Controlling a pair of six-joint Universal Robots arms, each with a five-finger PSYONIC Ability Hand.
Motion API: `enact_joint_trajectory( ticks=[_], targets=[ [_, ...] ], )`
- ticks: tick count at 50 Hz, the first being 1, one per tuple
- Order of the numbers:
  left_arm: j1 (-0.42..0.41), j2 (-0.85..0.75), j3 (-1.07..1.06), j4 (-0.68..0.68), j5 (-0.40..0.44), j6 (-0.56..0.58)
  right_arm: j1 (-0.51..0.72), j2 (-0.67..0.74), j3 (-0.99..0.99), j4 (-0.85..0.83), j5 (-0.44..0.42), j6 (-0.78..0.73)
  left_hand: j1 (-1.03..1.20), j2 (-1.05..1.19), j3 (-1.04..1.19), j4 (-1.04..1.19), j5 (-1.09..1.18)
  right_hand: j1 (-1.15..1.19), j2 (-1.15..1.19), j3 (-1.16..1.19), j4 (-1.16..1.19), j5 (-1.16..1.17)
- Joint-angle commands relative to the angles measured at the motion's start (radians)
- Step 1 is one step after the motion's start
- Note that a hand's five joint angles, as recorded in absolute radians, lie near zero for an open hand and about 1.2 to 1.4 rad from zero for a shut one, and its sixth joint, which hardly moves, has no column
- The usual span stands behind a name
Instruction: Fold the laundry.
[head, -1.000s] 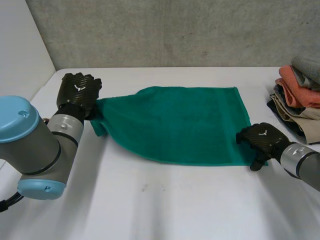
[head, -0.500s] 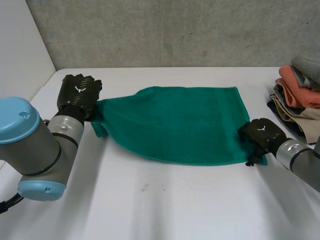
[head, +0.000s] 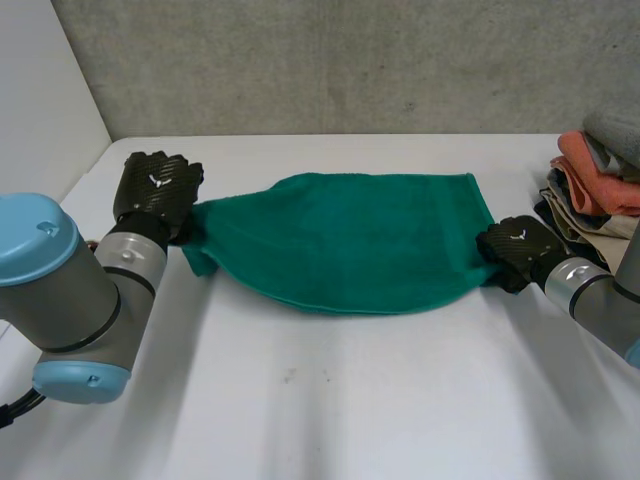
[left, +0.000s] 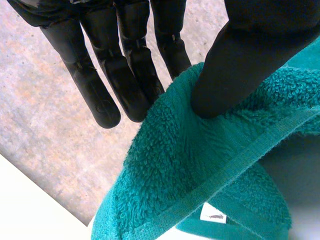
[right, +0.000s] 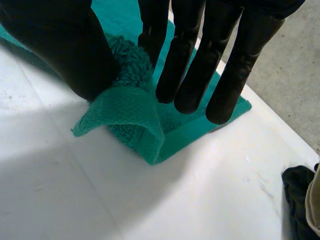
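The green towel (head: 350, 240) is stretched across the middle of the frame on the white table (head: 330, 410), and both hands are on it. The left hand (head: 155, 188), at middle left, has the towel's left end. From above only its back shows, and the cloth bunches into a fold underneath it that is hard to read. The left wrist view settles it: the thumb (left: 235, 75) presses the terry down against straight fingers (left: 100, 95), so that is a pinch at the hemmed edge, with a small white label (left: 212, 216) peeking out below the hem, its print too small to make out. Over at middle right, the right hand (head: 515, 250) sits at the towel's right edge, knuckles toward us and fingertips hidden from overhead. In its own wrist view the thumb (right: 65, 50) clamps a raised wad of towel against the straight fingers (right: 225, 65), and the corner beneath lies doubled over on the table. The towel's near edge bows in a curve between the two hands; whether it is clear of the table, I cannot tell. At the right edge of the frame a pile of clothes (head: 600, 190), orange, grey, beige and dark, is cut off by the border, well apart from the towel's middle but near the right hand.
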Motion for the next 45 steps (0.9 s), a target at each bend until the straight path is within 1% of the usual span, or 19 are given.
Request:
enact_joint_trajectory(
  ticks=[1,7,8,11,13,14,16,20,21,24,28,31,34,37,38,40,41,44,45],
  targets=[
    [0.006,0.021,-0.003,-0.191,-0.006,0.009,-0.001,-0.143,0.042,0.092,0.039,-0.011,0.252,0.197,0.202,0.194,0.245,0.405,0.222,0.212,0.209,0.235],
    [0.009,0.115,-0.066,-0.459,-0.008,0.024,-0.014,-0.359,0.106,0.417,0.069,-0.168,0.252,0.197,0.202,0.194,0.245,0.405,0.222,0.212,0.209,0.235],
    [0.011,0.145,-0.093,-0.531,-0.008,0.036,-0.017,-0.388,0.122,0.468,0.076,-0.21,0.252,0.197,0.202,0.194,0.245,0.405,0.222,0.212,0.209,0.235],
    [0.013,0.196,-0.15,-0.639,-0.006,0.097,-0.07,-0.467,0.198,0.64,0.14,-0.388,0.252,0.197,0.202,0.194,0.245,0.405,0.222,0.212,0.209,0.235],
    [0.013,0.21,-0.175,-0.668,-0.005,0.142,-0.104,-0.494,0.257,0.743,0.2,-0.523,0.252,0.197,0.202,0.194,0.245,0.405,0.222,0.212,0.209,0.235],
    [0.013,0.217,-0.199,-0.674,-0.003,0.191,-0.113,-0.499,0.274,0.769,0.211,-0.562,0.252,0.197,0.202,0.194,0.245,0.405,0.222,0.212,0.209,0.235],
    [0.011,0.217,-0.207,-0.665,-0.002,0.22,-0.121,-0.499,0.3,0.767,0.227,-0.602,0.252,0.197,0.202,0.194,0.245,0.405,0.222,0.212,0.209,0.235],
    [0.011,0.178,-0.187,-0.595,-0.002,0.251,-0.11,-0.494,0.3,0.686,0.227,-0.547,0.252,0.197,0.202,0.194,0.245,0.405,0.222,0.212,0.209,0.235],
    [0.011,0.129,-0.163,-0.555,-0.002,0.256,-0.106,-0.487,0.294,0.665,0.225,-0.533,0.252,0.197,0.202,0.194,0.245,0.405,0.222,0.212,0.209,0.235],
    [0.008,0.044,-0.094,-0.5,-0.014,0.266,-0.072,-0.413,0.228,0.576,0.24,-0.479,0.252,0.197,0.202,0.194,0.245,0.405,0.222,0.212,0.209,0.235],
    [0.008,-0.08,0.082,-0.44,-0.048,0.272,0.029,-0.315,0.059,0.498,0.289,-0.388,0.252,0.197,0.202,0.194,0.245,0.405,0.222,0.212,0.209,0.235],
    [0.008,-0.167,0.279,-0.411,-0.087,0.285,0.107,-0.269,-0.124,0.45,0.355,-0.309,0.252,0.197,0.202,0.194,0.245,0.405,0.222,0.212,0.209,0.235],
    [0.016,-0.22,0.497,-0.375,-0.109,0.308,0.146,-0.247,-0.266,0.378,0.389,-0.263,0.252,0.197,0.202,0.194,0.245,0.405,0.222,0.212,0.209,0.235],
    [0.02,-0.224,0.684,-0.271,-0.106,0.322,0.169,-0.238,-0.416,0.206,0.403,-0.214,0.252,0.197,0.202,0.194,0.245,0.405,0.222,0.212,0.209,0.235],
    [0.02,-0.224,0.719,-0.233,-0.106,0.32,0.172,-0.24,-0.462,0.095,0.405,-0.182,0.252,0.197,0.202,0.194,0.245,0.405,0.222,0.212,0.209,0.235],
    [0.029,-0.221,0.777,-0.1,-0.106,0.312,0.172,-0.244,-0.476,-0.022,0.405,-0.154,0.252,0.197,0.202,0.194,0.245,0.405,0.222,0.212,0.209,0.235],
    [0.029,-0.218,0.782,-0.057,-0.109,0.309,0.172,-0.256,-0.476,-0.129,0.414,-0.133,0.252,0.197,0.202,0.194,0.245,0.405,0.222,0.212,0.209,0.235],
    [0.032,-0.197,0.779,0.061,-0.111,0.296,0.175,-0.27,-0.466,-0.237,0.417,-0.12,0.252,0.197,0.202,0.194,0.245,0.405,0.222,0.212,0.209,0.235],
    [0.032,-0.191,0.775,0.066,-0.111,0.291,0.177,-0.273,-0.458,-0.254,0.418,-0.12,0.252,0.197,0.202,0.194,0.245,0.405,0.222,0.212,0.209,0.235]
  ],
)
